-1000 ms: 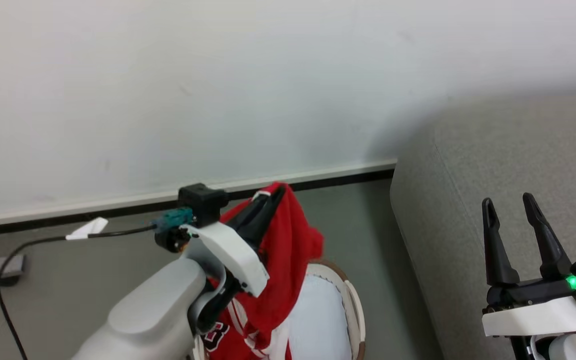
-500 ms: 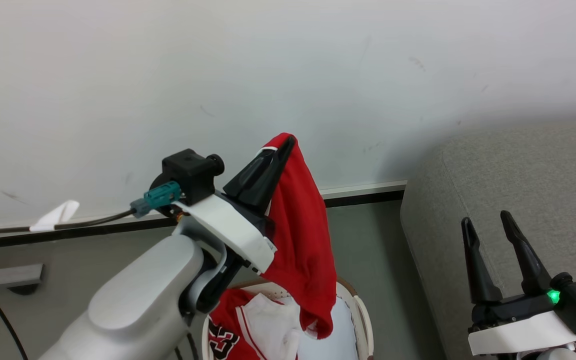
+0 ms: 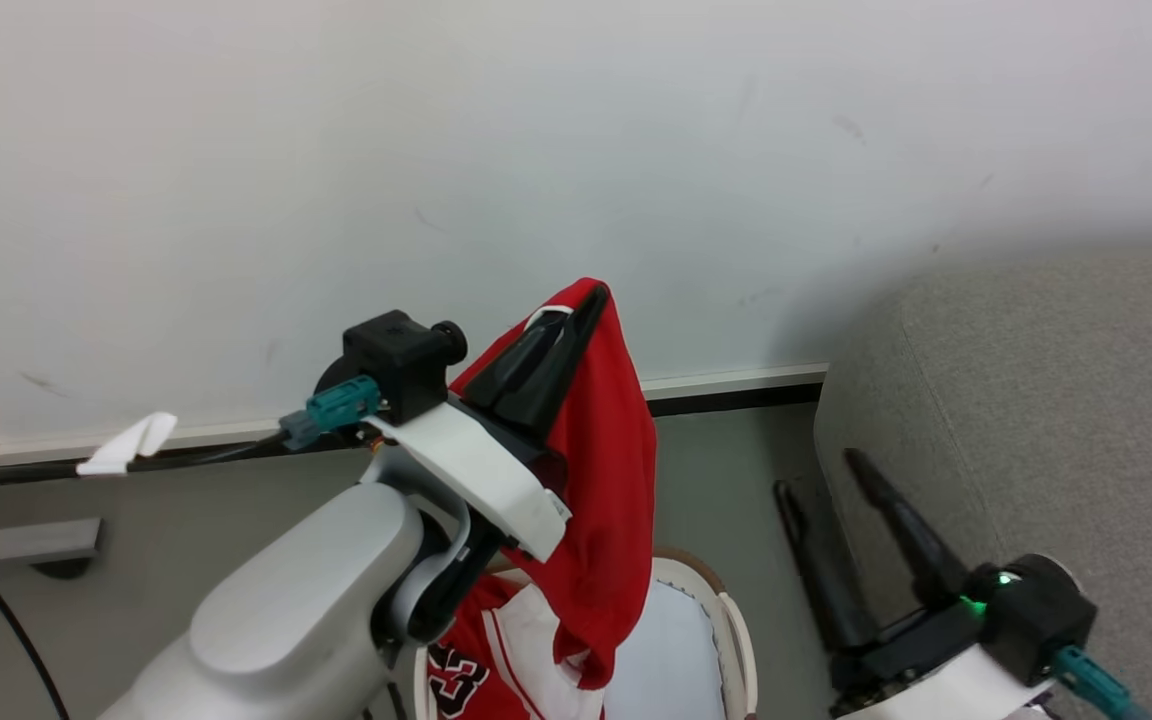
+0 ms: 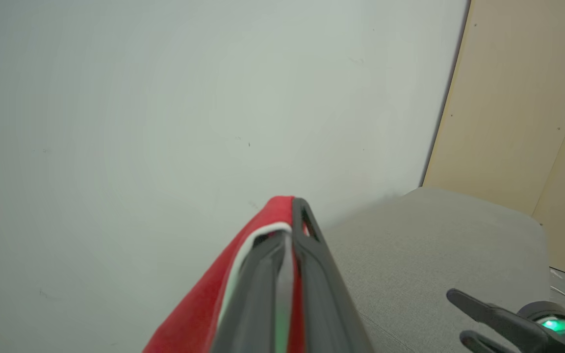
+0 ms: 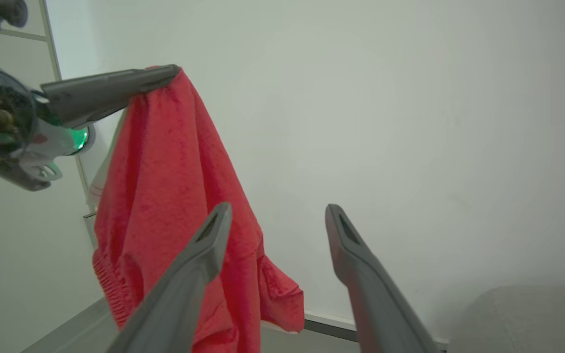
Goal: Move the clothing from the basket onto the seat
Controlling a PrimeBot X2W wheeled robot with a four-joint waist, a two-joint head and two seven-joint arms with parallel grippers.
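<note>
Over the cream plastic basket our left fingers clamp red fabric clothing, right fingers spread empty; next: grey upholstered seat, three o'clock.

The left gripper is held high, fingers pinched on a red garment. The right gripper sits low, fingers spread apart.

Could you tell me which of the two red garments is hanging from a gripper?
The red garment with no number showing, pinched at its top by the left gripper and hanging over the basket; the jersey numbered 23 lies in the basket.
</note>
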